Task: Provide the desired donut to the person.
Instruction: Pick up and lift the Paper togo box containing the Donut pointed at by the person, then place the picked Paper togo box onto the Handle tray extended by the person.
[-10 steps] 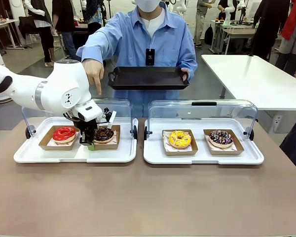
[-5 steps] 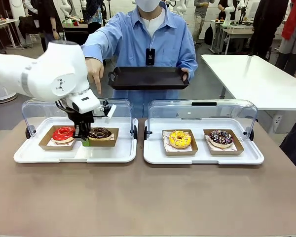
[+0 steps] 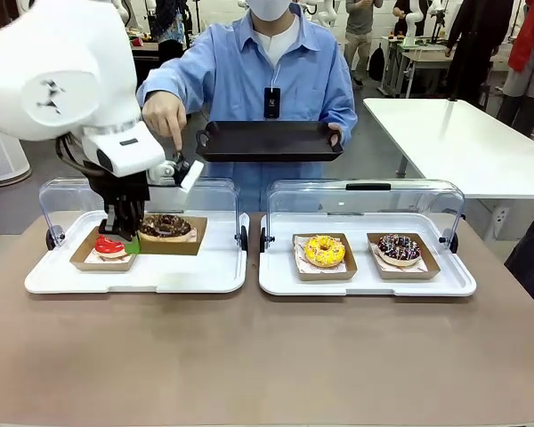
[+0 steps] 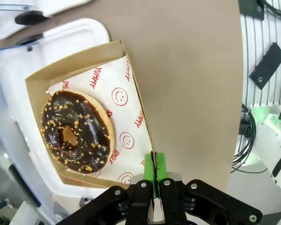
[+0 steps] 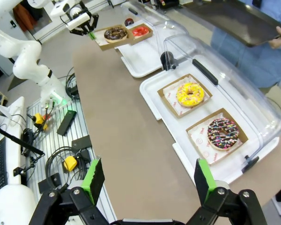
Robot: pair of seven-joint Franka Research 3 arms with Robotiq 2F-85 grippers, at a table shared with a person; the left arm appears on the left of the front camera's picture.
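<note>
1. Since a sec ago, left arm is rising: carton (image 3: 189, 242) w/ choc donut (image 3: 166, 224) is now hanging clear above the left white tray (image 3: 205, 267). It's no longer sitting in that tray beside the red donut (image 3: 109, 245).
2. Left gripper (image 3: 125, 240) is clamping the carton's rim. In the wrist view its green pads (image 4: 149, 168) are squeezing the cardboard wall at one end, w/ the donut lying flat on its printed paper.
3. Right gripper (image 5: 149, 179) is hanging w/ jaws spread wide and nothing betw. them. It's well apart from the action, above the table edge near the 2nd white tray (image 5: 152, 101), which is holding the yellow donut (image 5: 189, 94) and sprinkle donut (image 5: 221, 133).
4. Person (image 3: 289, 67) is standing across the table, holding a black tray (image 3: 267, 140) at chest height in one hand. Other hand (image 3: 163, 114) is pointing down toward the left white tray.
5. Key relation: black tray is lying beyond and above the held carton, to the robot's right of the jaws, w/ its long axis running left-right. Carton is sticking out from the jaws toward that same side.
6. Left arm is nearer and already carrying, so prob. it's finishing the handover.
7. Judging next move: it's needing a reach fwd and up while keeping the carton level. Single-edge grip is risking sag or tilt.
</note>
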